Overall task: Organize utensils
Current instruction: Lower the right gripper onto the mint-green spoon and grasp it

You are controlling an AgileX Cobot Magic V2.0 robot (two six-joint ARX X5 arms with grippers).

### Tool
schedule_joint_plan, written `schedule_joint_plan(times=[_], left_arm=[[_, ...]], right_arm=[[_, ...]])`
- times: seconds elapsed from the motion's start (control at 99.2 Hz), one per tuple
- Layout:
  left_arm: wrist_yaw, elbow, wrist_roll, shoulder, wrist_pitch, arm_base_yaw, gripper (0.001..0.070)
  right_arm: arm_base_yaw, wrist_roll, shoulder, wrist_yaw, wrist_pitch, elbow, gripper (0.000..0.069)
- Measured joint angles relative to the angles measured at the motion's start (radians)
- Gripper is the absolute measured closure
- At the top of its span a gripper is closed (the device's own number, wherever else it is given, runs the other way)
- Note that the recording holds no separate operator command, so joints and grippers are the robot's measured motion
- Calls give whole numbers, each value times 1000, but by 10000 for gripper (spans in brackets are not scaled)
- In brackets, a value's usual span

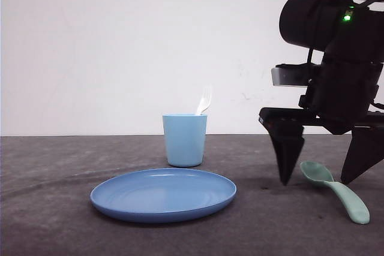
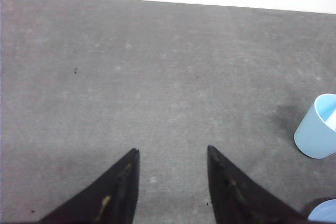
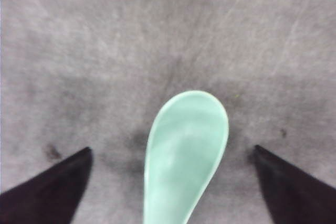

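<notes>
A pale mint-green spoon point(image 1: 336, 191) lies on the grey table at the right, bowl toward the back. My right gripper point(image 1: 315, 183) is open and lowered over it, one black finger on each side of the bowl. In the right wrist view the spoon bowl point(image 3: 186, 150) sits between the spread fingers of the right gripper point(image 3: 173, 150), untouched. A white fork point(image 1: 204, 100) stands tines-up in the light blue cup point(image 1: 185, 139). My left gripper point(image 2: 172, 150) is open above bare table, with the cup point(image 2: 317, 128) off to one side.
A round blue plate point(image 1: 163, 195) lies in front of the cup at the table's middle; its edge point(image 2: 324, 211) shows in the left wrist view. A white wall stands behind the table. Bare grey surface lies to the left of the plate.
</notes>
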Motion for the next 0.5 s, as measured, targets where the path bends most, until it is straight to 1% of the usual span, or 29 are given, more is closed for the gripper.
schedule_joint_plan(times=[0.161, 0.252, 0.403, 0.504], left_arm=[[0, 0, 0, 0, 0, 0, 474], [0, 0, 0, 0, 0, 0, 474], [0, 0, 0, 0, 0, 0, 474], [0, 0, 0, 0, 0, 0, 474]], right_arm=[[0, 6, 0, -1, 1, 0, 320], [0, 6, 0, -1, 0, 0, 387], [0, 6, 0, -3, -2, 0, 470], [0, 6, 0, -3, -6, 0, 489]])
